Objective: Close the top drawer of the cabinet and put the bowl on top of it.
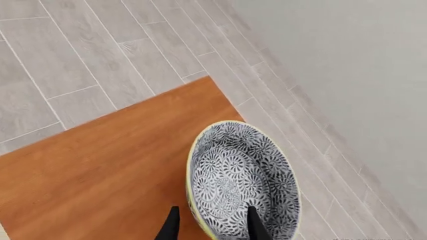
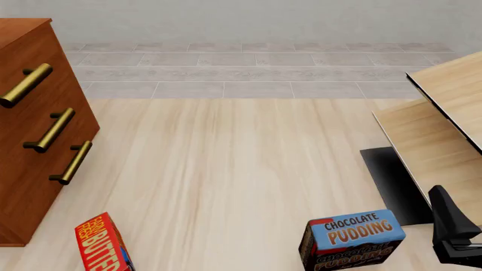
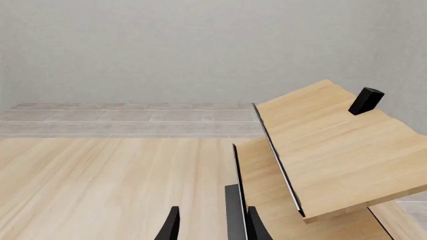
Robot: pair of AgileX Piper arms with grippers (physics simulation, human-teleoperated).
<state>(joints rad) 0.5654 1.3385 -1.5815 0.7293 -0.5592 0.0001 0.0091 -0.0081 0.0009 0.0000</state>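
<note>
The bowl [image 1: 243, 180], blue-grey and white floral with a pale yellowish rim, rests on the reddish-brown top of the cabinet [image 1: 100, 170], near its corner. My left gripper [image 1: 213, 227] is open and straddles the bowl's near rim, one finger outside and one inside. In the front view the cabinet [image 2: 30, 186] stands at the left. Its top drawer [image 2: 62, 76] looks flush with the two lower fronts. The bowl and left arm are out of that view. My right gripper [image 3: 212, 227] is open and holds nothing, low at the right by the pale furniture.
A red butter box [image 2: 101, 245] and a blue chocolate pudding box [image 2: 354, 240] stand at the table's near edge. Pale wood furniture [image 2: 444, 113] with a black base [image 2: 391, 180] fills the right side; a small black block [image 3: 366, 100] sits on it.
</note>
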